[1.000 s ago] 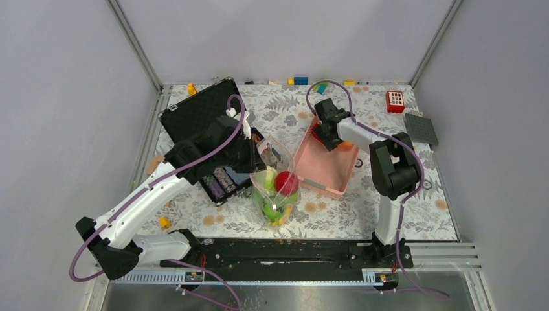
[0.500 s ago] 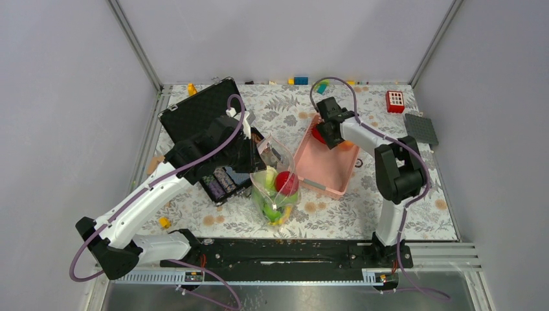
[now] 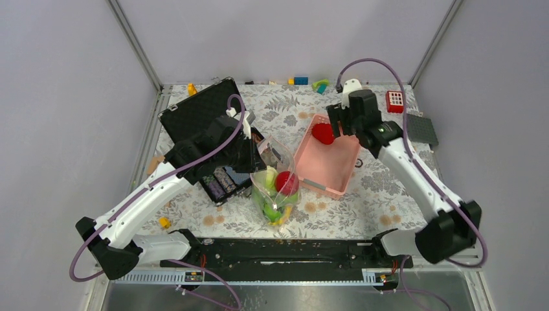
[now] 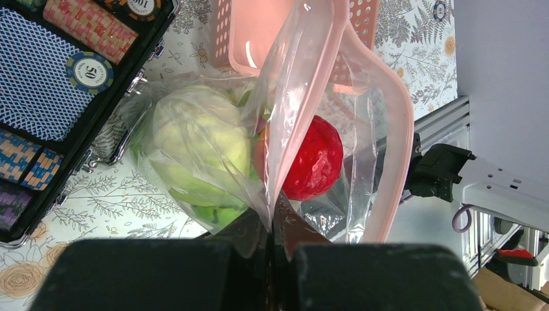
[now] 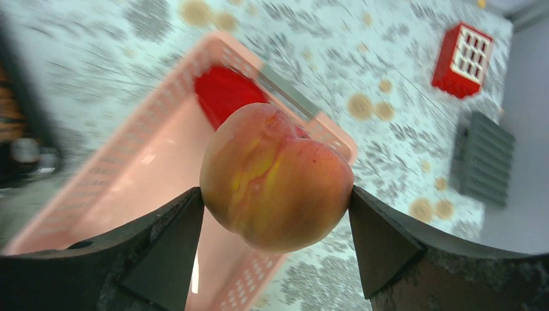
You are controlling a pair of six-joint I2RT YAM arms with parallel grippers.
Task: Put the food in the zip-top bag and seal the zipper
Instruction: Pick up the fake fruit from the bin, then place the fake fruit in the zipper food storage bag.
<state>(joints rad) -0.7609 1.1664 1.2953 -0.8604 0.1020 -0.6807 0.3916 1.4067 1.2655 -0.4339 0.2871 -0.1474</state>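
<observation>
Above the pink basket point(image 5: 149, 162), orange fruit point(image 5: 277, 178) with yellow streaks, clamped in right gripper point(image 5: 276, 208); left gripper point(image 4: 272, 249) pinching clear bag point(image 4: 304, 71).

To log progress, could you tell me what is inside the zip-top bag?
Inside the zip-top bag, a red fruit, a pale green cabbage and green fruit show; whatever lies beneath them is covered.

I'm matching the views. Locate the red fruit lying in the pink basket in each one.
Top external: red fruit in the far corner of the pink basket.
Left wrist: not in it.
Right wrist: red fruit upper middle, behind the gripped orange fruit.
Shared landmark: the pink basket.
</observation>
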